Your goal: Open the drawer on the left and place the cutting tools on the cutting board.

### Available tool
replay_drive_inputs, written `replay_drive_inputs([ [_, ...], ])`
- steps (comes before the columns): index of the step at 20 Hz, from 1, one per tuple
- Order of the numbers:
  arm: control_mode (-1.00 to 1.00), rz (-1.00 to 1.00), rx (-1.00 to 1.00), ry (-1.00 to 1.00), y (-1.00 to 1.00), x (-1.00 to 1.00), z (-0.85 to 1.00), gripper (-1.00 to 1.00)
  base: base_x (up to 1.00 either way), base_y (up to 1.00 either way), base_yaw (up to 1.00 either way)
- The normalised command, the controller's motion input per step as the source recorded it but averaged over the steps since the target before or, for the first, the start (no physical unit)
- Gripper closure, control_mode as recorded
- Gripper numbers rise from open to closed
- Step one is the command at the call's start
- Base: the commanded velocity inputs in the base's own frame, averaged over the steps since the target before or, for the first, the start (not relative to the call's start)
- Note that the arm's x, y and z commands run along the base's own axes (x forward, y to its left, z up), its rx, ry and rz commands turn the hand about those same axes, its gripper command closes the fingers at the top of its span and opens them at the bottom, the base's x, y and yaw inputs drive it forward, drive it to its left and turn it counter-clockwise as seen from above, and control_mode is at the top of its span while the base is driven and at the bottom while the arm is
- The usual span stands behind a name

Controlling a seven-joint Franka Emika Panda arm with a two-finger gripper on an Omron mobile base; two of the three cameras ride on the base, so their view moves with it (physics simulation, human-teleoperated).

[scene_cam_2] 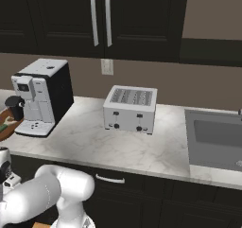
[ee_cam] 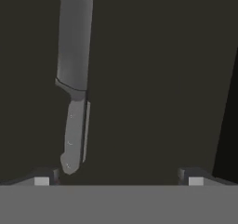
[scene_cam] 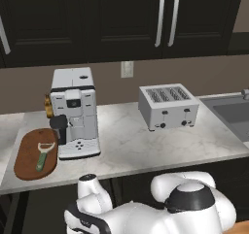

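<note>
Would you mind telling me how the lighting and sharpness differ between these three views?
Left base view: evenly lit, sharp, the peeler plain on the board. Right base view: bright too, a soft shadow beside the toaster. Hand view: very dim and grey, the knife slightly soft against a dark surface, between the open end effector tips.

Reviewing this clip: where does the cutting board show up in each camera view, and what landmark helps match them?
Left base view: cutting board at lower left on the counter, peeler lying on it.
Right base view: a brown sliver at the left edge.
Hand view: not in it.
Shared landmark: coffee machine, right of the board.
</note>
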Motion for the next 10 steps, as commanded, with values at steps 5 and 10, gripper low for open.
replay_drive_inputs([
  [5,-1.00,0.00,-0.06,0.00,0.14,0.11,-0.18,-1.00,0.00,0.00,0.00],
  [10,-1.00,0.00,-0.03,0.00,0.15,0.01,-0.22,-1.00,0.00,0.00,0.00],
])
